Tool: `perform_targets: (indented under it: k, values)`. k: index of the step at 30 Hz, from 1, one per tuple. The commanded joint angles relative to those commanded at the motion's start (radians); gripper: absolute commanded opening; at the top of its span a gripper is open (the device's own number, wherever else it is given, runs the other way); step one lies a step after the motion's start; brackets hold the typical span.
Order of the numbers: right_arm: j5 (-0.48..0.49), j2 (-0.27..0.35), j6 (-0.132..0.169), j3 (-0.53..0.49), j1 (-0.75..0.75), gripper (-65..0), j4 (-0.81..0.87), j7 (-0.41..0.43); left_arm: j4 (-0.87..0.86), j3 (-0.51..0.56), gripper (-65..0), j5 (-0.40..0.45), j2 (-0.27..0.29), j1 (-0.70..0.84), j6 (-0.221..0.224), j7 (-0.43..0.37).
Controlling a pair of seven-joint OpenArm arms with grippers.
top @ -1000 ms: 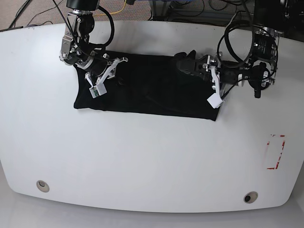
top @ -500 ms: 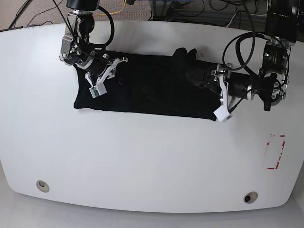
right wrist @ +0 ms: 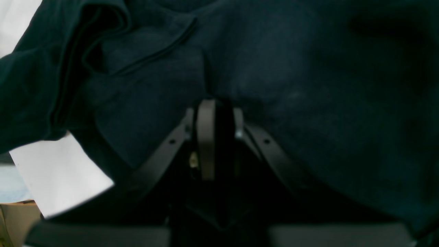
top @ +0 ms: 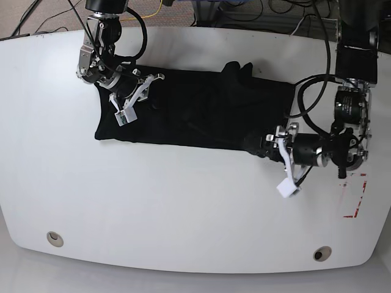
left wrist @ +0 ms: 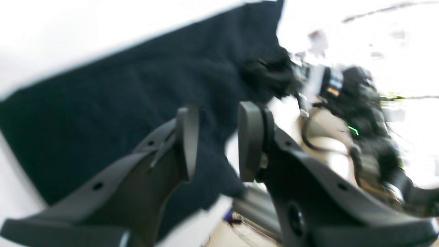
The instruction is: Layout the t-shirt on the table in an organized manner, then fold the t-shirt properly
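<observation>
Left gripper (top: 266, 148) now higher, above t-shirt (top: 183, 110).

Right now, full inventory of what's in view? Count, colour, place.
t-shirt: 1, black, spread in a long band across the far middle of the table, a bump of bunched cloth on its far edge.
table: 1, glossy white, fills the base view.
grommet holes: 2, round, grey, near edge, one toward each corner.
red tape marks: 1 group, red, near-right area in the base view.
cables: several, mostly black plus one yellow, on the floor beyond the table.
left gripper: 1, black, open, above the shirt.
right gripper: 1, black, shut on the t-shirt at its other end.
</observation>
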Motion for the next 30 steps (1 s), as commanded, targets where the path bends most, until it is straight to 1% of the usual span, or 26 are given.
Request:
perform_targets:
  k: [1, 3, 10, 14, 16, 18, 21, 22, 23, 24, 26, 27, 28, 30]
  values:
    - [0.0, 0.0, 0.0, 0.0, 0.002, -58.7, 0.0, 0.0, -0.009, 0.017, -46.8, 0.041, 0.028, -0.014, 0.0, 0.0]
    - [0.0, -0.002, 0.0, 0.0, 0.012, -58.7, 0.0, 0.0, -0.015, 0.04, -46.8, 0.092, 0.06, -0.025, -0.002, 0.0]
    - [0.0, -0.002, 0.0, 0.0, 0.021, -58.7, 0.0, 0.0, -0.037, 0.133, -46.7, 0.249, 0.17, -0.026, 0.0, -0.002]
    - [0.0, -0.002, 0.0, 0.0, 0.023, -58.7, 0.0, 0.0, -0.043, 0.143, -46.7, 0.301, 0.198, -0.011, 0.005, 0.0]
    - [0.0, -0.002, 0.0, 0.0, 0.023, -58.7, 0.0, 0.0, -0.043, 0.141, -46.7, 0.347, 0.221, 0.006, 0.043, 0.0]
    - [0.0, -0.002, 0.0, 0.0, 0.023, -58.7, 0.0, 0.0, -0.043, 0.14, -46.7, 0.394, 0.242, 0.015, 0.098, 0.0]
    - [0.0, -0.002, 0.0, 0.0, 0.023, -58.7, 0.0, 0.0, -0.041, 0.143, -46.7, 0.44, 0.267, 0.017, 0.166, 0.0]
    - [0.0, -0.002, 0.0, 0.0, 0.023, -58.7, 0.0, 0.0, -0.041, 0.143, -46.7, 0.45, 0.275, 0.018, 0.19, 0.0]
    - [0.0, -0.002, 0.0, 0.0, 0.023, -58.7, 0.0, 0.0, -0.04, 0.143, -46.7, 0.453, 0.279, 0.02, 0.201, 0.0]
    - [-0.002, -0.002, 0.0, 0.0, 0.023, -58.7, 0.0, 0.0, -0.038, 0.143, -46.7, 0.456, 0.284, 0.025, 0.224, 0.0]
    - [-0.002, -0.002, 0.0, 0.0, 0.023, -58.7, 0.0, 0.0, -0.035, 0.143, -46.5, 0.459, 0.29, 0.026, 0.252, -0.002]
    - [-0.002, -0.002, 0.0, 0.0, 0.023, -58.7, 0.0, 0.0, -0.035, 0.143, -46.5, 0.459, 0.298, 0.026, 0.276, -0.002]
    - [-0.002, -0.002, 0.0, 0.0, 0.023, -58.7, 0.0, 0.0, -0.035, 0.143, -46.5, 0.459, 0.302, 0.026, 0.285, -0.002]
    - [-0.002, -0.002, 0.0, 0.0, 0.025, -58.7, 0.0, 0.0, -0.037, 0.143, -46.5, 0.459, 0.315, 0.026, 0.318, -0.011]
